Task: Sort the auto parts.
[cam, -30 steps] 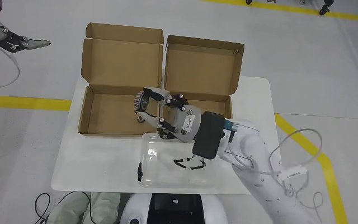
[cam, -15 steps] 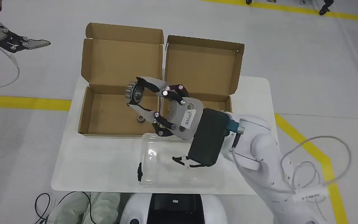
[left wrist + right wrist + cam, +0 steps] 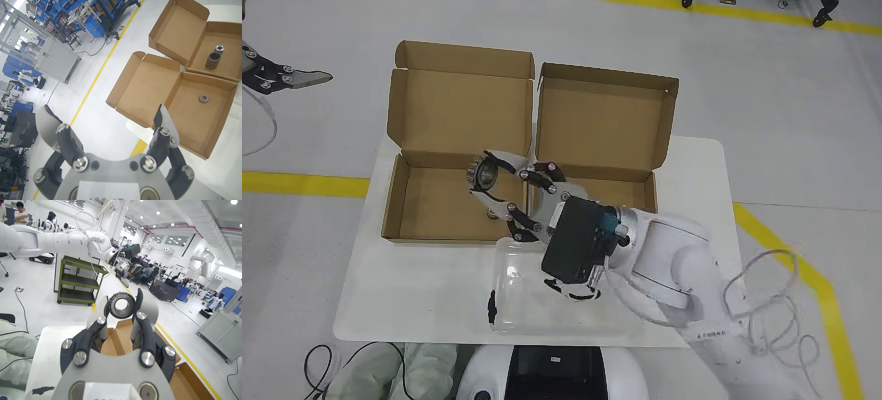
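Right gripper (image 3: 122, 300): fingers are closed onto a bearing ring (image 3: 122, 307), pinched by its outer rim on two opposite sides. The ring's bore is left free and faces the wrist camera. In the top view the ring is seen over the rear part of the left box (image 3: 432, 205), near the wall shared with the neighbouring box. It is held well clear of the box floor.

Left box contents: one smaller bearing (image 3: 203, 98) is seen lying flat on the cardboard floor, apart from the walls.

Right box (image 3: 226, 65) stands just beside the left box, both with lids folded back. A dark sleeve (image 3: 212, 61) and a small steel cylinder (image 3: 219, 48) are recorded inside, both upright and close together (contact between them cannot be made out).

A clear tray (image 3: 512, 270) is placed at the front of the table (image 3: 697, 180), just in front of the boxes. A thin black cable on the right arm is visible over it.

Left gripper (image 3: 103, 111): fingers are spread wide, nothing between them. It is held well off to the left of the table, above the floor with the yellow line.
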Action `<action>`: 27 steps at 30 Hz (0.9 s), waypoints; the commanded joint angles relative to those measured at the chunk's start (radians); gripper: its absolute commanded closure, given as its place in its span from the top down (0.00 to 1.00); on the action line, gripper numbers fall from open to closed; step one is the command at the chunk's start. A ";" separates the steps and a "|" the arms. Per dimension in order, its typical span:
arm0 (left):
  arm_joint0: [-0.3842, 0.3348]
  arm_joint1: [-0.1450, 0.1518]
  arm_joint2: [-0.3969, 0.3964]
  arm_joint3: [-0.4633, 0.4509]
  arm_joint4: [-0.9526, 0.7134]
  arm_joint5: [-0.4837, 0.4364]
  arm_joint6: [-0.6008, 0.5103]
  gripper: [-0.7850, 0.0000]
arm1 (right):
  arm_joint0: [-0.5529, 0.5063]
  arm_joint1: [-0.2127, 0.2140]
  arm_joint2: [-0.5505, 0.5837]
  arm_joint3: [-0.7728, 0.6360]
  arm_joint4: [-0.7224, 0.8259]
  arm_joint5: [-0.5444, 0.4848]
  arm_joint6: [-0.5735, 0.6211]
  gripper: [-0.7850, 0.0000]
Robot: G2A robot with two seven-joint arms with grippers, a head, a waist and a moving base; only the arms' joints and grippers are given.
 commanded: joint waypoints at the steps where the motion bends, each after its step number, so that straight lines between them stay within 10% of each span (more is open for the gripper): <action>1: 0.000 0.000 0.000 0.000 0.000 0.000 0.000 1.00 | -0.012 0.001 -0.004 0.024 -0.009 0.004 -0.002 0.00; 27: 0.000 0.000 0.000 0.000 0.000 0.000 0.000 1.00 | 0.090 -0.060 -0.166 0.492 0.003 0.106 0.102 0.00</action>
